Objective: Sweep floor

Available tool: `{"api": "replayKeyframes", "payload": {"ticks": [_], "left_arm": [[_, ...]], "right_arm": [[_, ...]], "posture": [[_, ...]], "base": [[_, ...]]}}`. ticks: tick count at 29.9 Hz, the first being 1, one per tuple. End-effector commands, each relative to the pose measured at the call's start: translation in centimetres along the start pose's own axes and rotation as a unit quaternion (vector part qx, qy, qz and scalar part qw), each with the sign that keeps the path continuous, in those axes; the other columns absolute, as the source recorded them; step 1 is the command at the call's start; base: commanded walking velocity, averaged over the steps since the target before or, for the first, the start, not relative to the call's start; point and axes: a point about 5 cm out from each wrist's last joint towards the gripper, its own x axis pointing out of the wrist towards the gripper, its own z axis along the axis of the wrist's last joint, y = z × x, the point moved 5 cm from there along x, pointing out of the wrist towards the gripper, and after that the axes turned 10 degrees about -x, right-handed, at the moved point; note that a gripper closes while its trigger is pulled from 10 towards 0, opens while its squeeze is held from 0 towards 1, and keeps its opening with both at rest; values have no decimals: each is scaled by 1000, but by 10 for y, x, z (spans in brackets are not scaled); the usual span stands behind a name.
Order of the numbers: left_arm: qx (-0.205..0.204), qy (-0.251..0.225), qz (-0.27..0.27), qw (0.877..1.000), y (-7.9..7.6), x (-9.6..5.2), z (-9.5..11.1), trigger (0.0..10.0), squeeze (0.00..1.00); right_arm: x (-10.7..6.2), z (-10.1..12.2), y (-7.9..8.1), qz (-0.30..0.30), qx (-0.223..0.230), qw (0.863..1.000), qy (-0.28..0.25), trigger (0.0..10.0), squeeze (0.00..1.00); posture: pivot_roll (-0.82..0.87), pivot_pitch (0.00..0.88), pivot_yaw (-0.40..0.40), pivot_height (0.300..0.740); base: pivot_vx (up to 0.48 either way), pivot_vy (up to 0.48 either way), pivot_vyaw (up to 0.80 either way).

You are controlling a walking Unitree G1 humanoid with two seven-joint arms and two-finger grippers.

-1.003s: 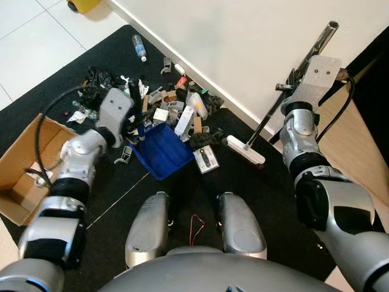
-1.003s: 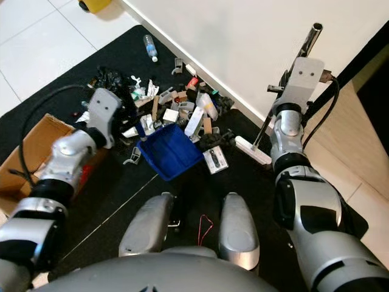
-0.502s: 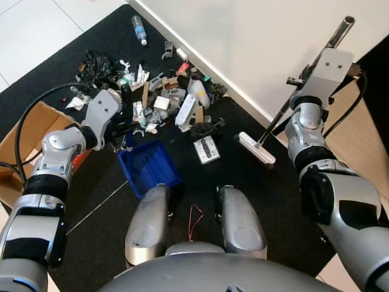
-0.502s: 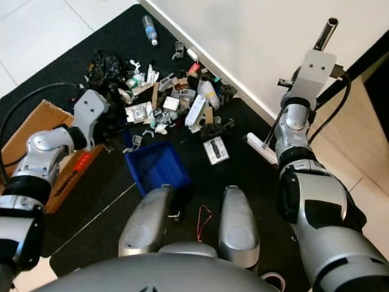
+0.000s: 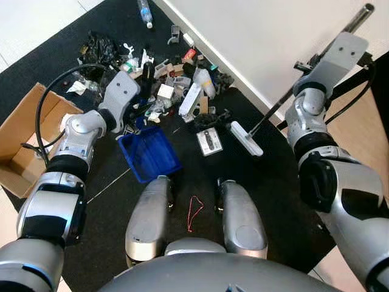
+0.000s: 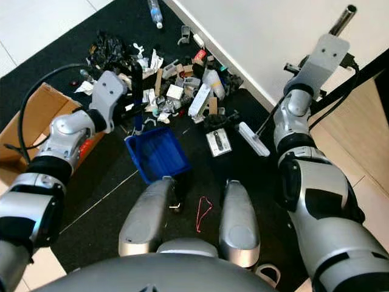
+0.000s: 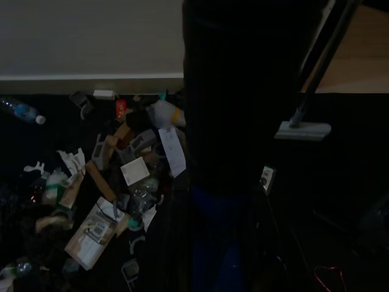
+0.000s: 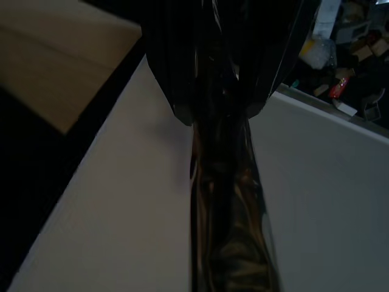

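While right end effector [image 8: 213, 91] clamps glossy broom pole [image 5: 340, 33], left end effector [image 6: 137, 91] grips blue ribbed dustpan [image 5: 149, 153]

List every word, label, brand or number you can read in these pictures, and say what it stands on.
None can be read.
Litter pile: several packets and cartons carry print, all too small and blurred.
Plastic bottle: has a label, unreadable.
Cardboard box: no legible marking.
Flat grey device on the black mat: dark marks, too small to read.
Blue dustpan, in the left hand: no text visible.
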Motion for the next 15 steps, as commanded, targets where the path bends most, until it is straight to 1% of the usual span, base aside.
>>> {"api": "replayKeyframes", "payload": {"ticks": [1,2,3,9,10,11,12,14,15], "left_arm": [[-12,-26,-23,999,-13,14,13,10000,0],[-12,-26,-23,999,-13,14,13,10000,0],[0,-29,-34,999,-16,17,17,10000,0],[14,-30,-39,999,-16,16,18,10000,0],[18,-34,-41,998,-15,14,20,10000,0],[18,-34,-41,998,-15,14,20,10000,0],[22,-35,-42,998,-12,9,19,10000,0],[45,-25,-32,998,-9,1,10,10000,0],[65,-12,-32,997,-11,0,3,10000,0]], "right_arm": [[0,-4,-5,-22,20,999,18,10000,0],[0,-4,-5,-22,20,999,18,10000,0],[2,-2,-9,-34,9,999,14,10000,0],[4,0,-16,-49,3,999,11,10000,0],[5,2,-20,-53,2,999,7,10000,0],[5,2,-20,-53,2,999,7,10000,0],[6,5,-24,-57,-2,998,-2,10000,0],[8,7,-32,-61,-10,998,-9,10000,0],[8,6,-35,-62,-11,998,-8,10000,0]], "posture": [[193,229,34,740],[193,229,34,740],[189,218,37,740],[174,202,45,740],[167,197,47,740],[167,197,47,740],[166,196,48,740],[162,190,47,740],[165,188,45,740]], "base": [[0,0,0],[0,0,0],[0,0,0],[0,0,0],[0,0,0],[0,0,0],[0,0,0],[0,0,0],[0,0,0]]}}
